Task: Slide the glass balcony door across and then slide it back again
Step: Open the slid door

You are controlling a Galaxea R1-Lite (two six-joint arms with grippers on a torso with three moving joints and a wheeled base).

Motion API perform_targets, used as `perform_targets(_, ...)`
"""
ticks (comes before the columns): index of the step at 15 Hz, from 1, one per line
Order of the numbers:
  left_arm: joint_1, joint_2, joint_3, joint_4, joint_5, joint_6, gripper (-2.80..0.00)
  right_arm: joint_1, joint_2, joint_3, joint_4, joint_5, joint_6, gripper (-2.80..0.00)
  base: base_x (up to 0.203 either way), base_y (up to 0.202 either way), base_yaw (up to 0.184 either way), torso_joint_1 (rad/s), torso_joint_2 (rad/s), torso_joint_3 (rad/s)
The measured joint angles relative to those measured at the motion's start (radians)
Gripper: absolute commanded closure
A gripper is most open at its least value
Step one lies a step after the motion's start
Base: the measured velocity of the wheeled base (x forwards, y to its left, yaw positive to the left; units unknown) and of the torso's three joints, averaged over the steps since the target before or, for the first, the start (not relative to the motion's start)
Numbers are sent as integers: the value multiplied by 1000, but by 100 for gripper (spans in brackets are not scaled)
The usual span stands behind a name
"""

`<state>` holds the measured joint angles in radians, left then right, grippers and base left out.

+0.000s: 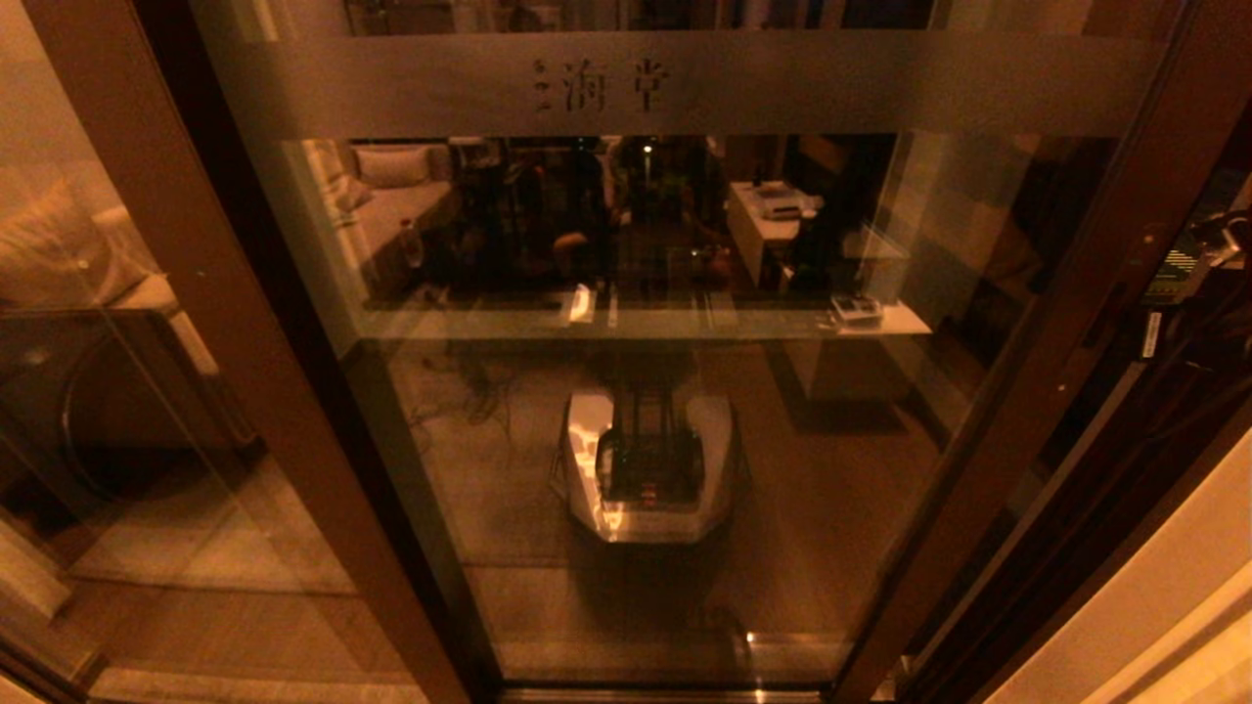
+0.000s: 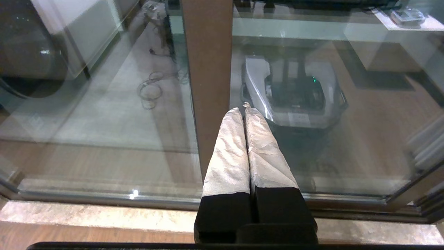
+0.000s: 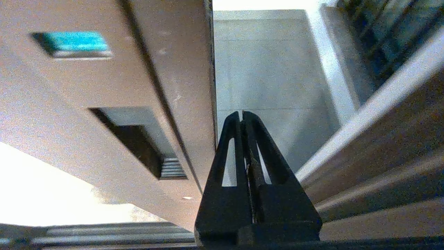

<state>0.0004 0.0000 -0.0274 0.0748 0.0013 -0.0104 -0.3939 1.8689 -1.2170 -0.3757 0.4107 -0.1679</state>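
Note:
The glass balcony door [image 1: 685, 293] fills the head view, with a dark brown frame and a frosted band with characters [image 1: 606, 86] near its top. Beyond its right stile [image 1: 1056, 352] a narrow gap stands open. Part of my right arm [image 1: 1198, 256] shows there at the far right. In the right wrist view my right gripper [image 3: 241, 114] is shut and empty, close beside the door's edge [image 3: 194, 86], past the recessed handle [image 3: 138, 139]. In the left wrist view my left gripper [image 2: 241, 109], with pale wrapped fingers, is shut and empty in front of the door's left stile [image 2: 208, 69].
A fixed brown-framed glass panel [image 1: 117, 391] stands to the left, with a dark round machine [image 2: 27, 59] behind it. The brown jamb [image 3: 381, 146] bounds the gap on the right. Grey balcony floor [image 3: 270, 69] shows through the gap. My base is reflected in the glass [image 1: 650, 469].

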Motion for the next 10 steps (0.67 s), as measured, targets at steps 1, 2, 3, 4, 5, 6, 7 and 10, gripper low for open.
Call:
perform_targets(1,0,0,0,0,0,0,0,8,0,0,0,1,0,0,0,0,0,0,0,0)
perform_targets(2,0,0,0,0,0,0,0,18,0,1,0,1,0,0,0,0,0,0,0,0)
perform_targets(3,0,0,0,0,0,0,0,29,0,4,-1,1,0,0,0,0,0,0,0,0)
perform_targets(4,0,0,0,0,0,0,0,37,0,7,-1,1,0,0,0,0,0,0,0,0)
perform_targets(5,1,0,0,0,0,0,0,46,0,13,-2,1,0,0,0,0,0,0,0,0)
perform_targets(6,1,0,0,0,0,0,0,53,0,18,-9,1,1,0,0,0,0,0,0,0)
perform_targets(7,1,0,0,0,0,0,0,60,0,22,-24,-1,2,0,0,0,0,0,0,0)
perform_targets(10,0,0,0,0,0,0,0,88,-1,33,-50,-7,21,0,0,0,0,0,0,0)
